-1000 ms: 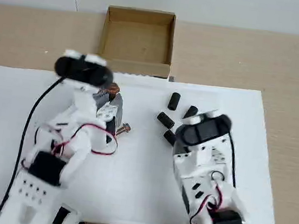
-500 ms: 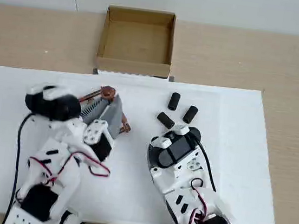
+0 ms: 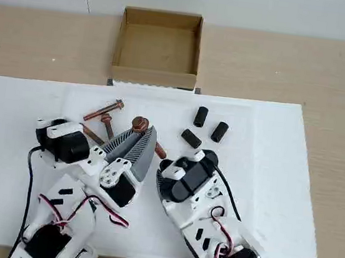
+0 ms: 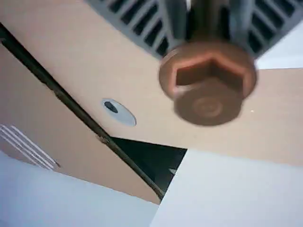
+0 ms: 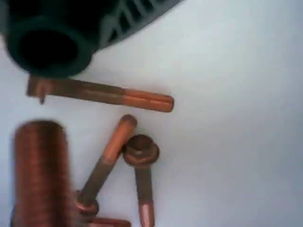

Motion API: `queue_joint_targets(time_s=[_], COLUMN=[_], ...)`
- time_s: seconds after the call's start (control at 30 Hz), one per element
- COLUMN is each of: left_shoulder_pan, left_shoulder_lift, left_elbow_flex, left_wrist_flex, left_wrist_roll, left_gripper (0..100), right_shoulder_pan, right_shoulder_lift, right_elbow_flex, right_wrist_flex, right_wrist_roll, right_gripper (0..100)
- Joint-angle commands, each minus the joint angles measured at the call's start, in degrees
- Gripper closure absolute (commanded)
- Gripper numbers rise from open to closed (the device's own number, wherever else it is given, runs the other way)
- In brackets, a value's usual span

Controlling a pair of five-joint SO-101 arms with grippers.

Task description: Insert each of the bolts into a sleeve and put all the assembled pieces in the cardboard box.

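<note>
Bolts first: one copper-coloured bolt is clamped in the left jaws just below its hex head. Its threaded shank juts out on the side toward the right jaws. Those are closed, as far as I can judge, on a black sleeve gripped across its body, with the bore open and empty. The shank's end is just beside the sleeve and not yet entered. The bolt looks stiff, dense for its size and apt to pivot if pinched on thread, so a hold near the head seems sound. The sleeve looks light, rigid and round, so it is likely to roll or twist and is best taken mid-body with the bore left clear. Three loose bolts lie on the white sheet beside the left jaws, and three more sleeves lie beyond the right jaws. The cardboard box sits well beyond both on the tabletop.
</note>
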Motion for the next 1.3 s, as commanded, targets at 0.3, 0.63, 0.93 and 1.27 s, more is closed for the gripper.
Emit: queue_joint_targets(time_s=[0.3, 0.63, 0.93, 1.27], left_shoulder_pan=[3.43, 3.69, 0.79, 3.25], left_shoulder_lift=[-1.05, -0.88, -1.05, -1.05], left_elbow_flex=[-0.66, -0.48, -0.40, 2.59], left_wrist_flex=[2.02, 2.02, 1.93, 1.93], left_wrist_roll=[0.35, -1.67, -4.48, -4.48], left_gripper=[100, 100, 100, 100], right_shoulder_pan=[-0.57, -0.48, -0.57, -0.66], right_shoulder_lift=[-0.48, -0.48, -0.48, -0.48], right_elbow_flex=[-1.85, -4.04, -4.22, -4.31], right_wrist_flex=[-3.74, -3.21, -3.21, -3.65], right_wrist_roll=[5.10, 5.36, 5.36, 5.45], right_gripper=[99.6, 99.6, 99.6, 99.6])
